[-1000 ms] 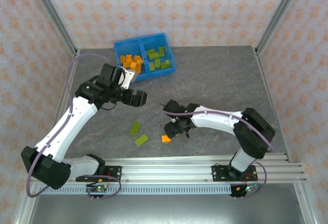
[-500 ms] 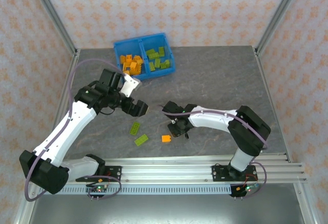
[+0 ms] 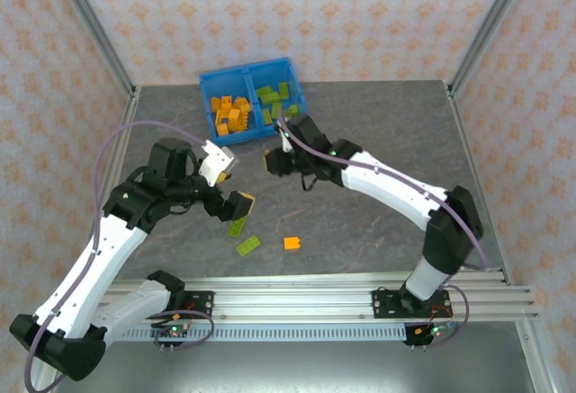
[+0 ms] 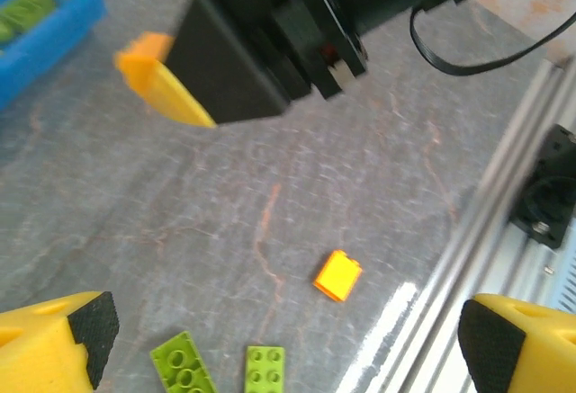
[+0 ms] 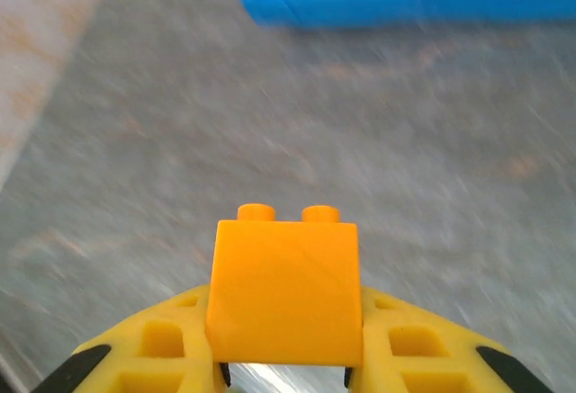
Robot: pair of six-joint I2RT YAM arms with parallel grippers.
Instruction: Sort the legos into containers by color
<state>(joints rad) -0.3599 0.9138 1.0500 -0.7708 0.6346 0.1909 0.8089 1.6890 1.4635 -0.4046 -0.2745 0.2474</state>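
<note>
My right gripper is shut on an orange brick, held above the table a little in front of the blue bin. The bin's left compartment holds orange bricks and its right compartment holds lime green bricks. My left gripper stands open high above two green bricks. These green bricks lie on the table below its wide-spread fingertips. A loose orange brick lies to their right.
An aluminium rail runs along the table's near edge, close to the loose bricks. In the left wrist view the right gripper's black body hangs overhead and a corner of the bin sits at top left. Frame posts stand at the back corners.
My right arm has risen from beside the loose orange brick and swung back toward the bin with an orange brick. My left gripper has come forward over the green bricks.
</note>
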